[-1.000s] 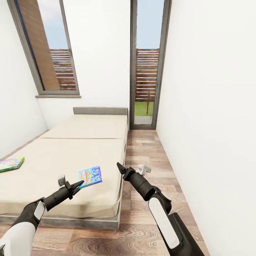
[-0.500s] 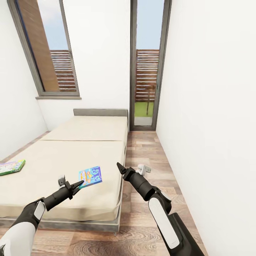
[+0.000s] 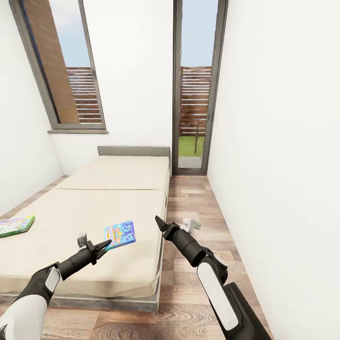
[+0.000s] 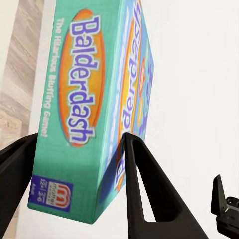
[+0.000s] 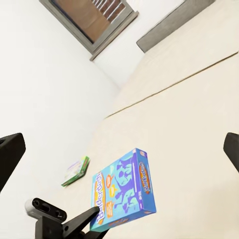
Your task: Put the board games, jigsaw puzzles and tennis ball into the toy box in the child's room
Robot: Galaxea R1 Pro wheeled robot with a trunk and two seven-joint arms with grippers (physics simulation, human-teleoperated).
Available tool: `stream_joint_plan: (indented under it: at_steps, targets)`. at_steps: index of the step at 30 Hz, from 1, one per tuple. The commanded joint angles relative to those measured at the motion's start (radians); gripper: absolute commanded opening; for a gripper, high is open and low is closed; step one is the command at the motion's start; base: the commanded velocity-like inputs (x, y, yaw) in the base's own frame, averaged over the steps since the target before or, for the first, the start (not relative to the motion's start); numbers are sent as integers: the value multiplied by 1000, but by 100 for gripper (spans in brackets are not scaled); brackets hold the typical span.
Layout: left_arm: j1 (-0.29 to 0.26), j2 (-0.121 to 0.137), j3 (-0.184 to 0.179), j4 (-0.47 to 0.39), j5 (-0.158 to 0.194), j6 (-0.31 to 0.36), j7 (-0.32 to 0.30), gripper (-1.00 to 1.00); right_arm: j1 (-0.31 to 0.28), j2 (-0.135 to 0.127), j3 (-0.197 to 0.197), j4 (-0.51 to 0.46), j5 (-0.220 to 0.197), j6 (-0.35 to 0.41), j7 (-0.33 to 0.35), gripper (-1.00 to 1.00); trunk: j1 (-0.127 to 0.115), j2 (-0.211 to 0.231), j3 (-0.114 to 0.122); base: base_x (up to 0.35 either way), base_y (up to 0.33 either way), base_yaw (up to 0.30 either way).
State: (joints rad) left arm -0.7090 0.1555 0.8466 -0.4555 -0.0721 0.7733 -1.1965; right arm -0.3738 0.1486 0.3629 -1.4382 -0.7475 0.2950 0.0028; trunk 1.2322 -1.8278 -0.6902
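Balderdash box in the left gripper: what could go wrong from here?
1. The left gripper pinches the Balderdash box only at its lower edge; it may pivot or slip loose.
2. The green-edged game sits at the bed's far left, probably an awkward reach.

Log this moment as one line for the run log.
left gripper: shut on blue board game, held above bed | right gripper: open, empty | green-edged board game: on bed
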Motion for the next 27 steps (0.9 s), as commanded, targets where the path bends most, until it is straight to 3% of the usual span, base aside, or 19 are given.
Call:
stream_joint_plan:
  at_steps: [1,21,27]
  targets:
    - [-1,-1,6,0,-9,7,-5,-100,0,0,-1,-1,-6,4,0,100,-4,7,2,0,0,0]
    - [-1,-1,4,0,-9,7,-6,-100,0,2,-1,-1,-6,3,0,100,-81,147,66,0,0,2]
    - [-1,-1,2,0,-9,7,-6,-100,0,2,0,-1,-6,3,0,100,-104,189,89,0,0,126]
